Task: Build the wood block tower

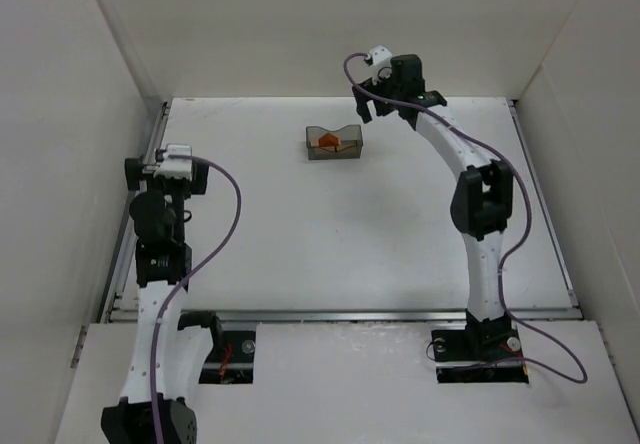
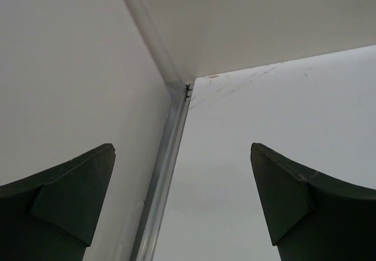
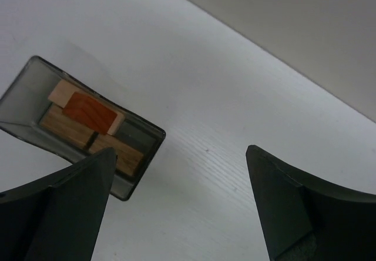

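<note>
White table (image 1: pixel 400 234), blocks (image 3: pixel 117 151) in bin (image 3: pixel 28 93) — lying lengthwise

A: Bin (image 3: pixel 23 90)?
B: Translucent dark grey, no pattern. Inside it, the orange piece (image 3: pixel 89 113) shows faint darker grain streaks. The tan blocks (image 3: pixel 61 126) are pale, with fine straight grain lines.
A: Desk (image 1: pixel 350 244) and walls (image 1: pixel 60 114)?
B: The desk is plain matt white, with a few faint grey scuffs near the far left corner. The walls are off-white and unpatterned. The rail (image 2: pixel 164 173) along the desk edge is silvery.
A: Hardware?
B: The arms (image 1: pixel 487 279) are white with black joints, and the cables (image 1: pixel 239 199) are purple. The left pincer (image 2: pixel 183 146) and right pincer (image 3: pixel 180 150) are both very dark grey-green, unmarked.
</note>
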